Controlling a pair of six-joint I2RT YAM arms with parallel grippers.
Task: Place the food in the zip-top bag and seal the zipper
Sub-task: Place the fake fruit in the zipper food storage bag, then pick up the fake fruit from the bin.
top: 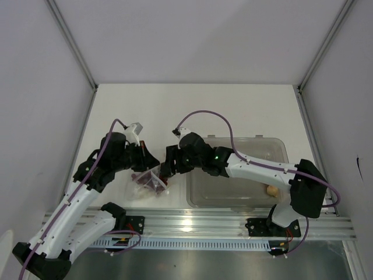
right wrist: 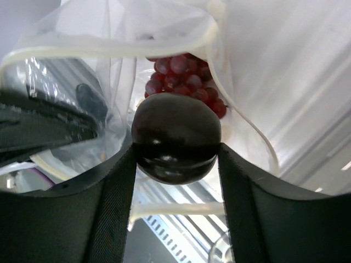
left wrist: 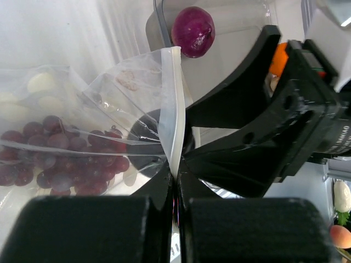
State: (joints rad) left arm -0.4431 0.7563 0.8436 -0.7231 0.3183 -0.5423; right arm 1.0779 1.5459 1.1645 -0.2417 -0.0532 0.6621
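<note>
The zip-top bag (top: pixel 147 185) lies between the arms with its mouth held open. My left gripper (left wrist: pixel 175 178) is shut on the zipper (left wrist: pixel 174 109) at the mouth's edge. A dark red grape bunch (left wrist: pixel 66 159) lies inside the bag, also visible as grapes (right wrist: pixel 184 79) from the mouth side. My right gripper (right wrist: pixel 176 150) is opening around a blackish glossy round piece (right wrist: pixel 175 139), held within the ring of the zipper strip (right wrist: pixel 109 52). A purple round fruit (left wrist: pixel 193 31) and an orange ball (left wrist: pixel 278 57) show beyond, in the tub.
A rigid clear tub (top: pixel 233 189) stands right of the bag under the right arm, with a small beige lump (top: pixel 271 189) in its near right corner. A metal rail (top: pixel 192 224) runs along the table's near edge. White walls enclose the table.
</note>
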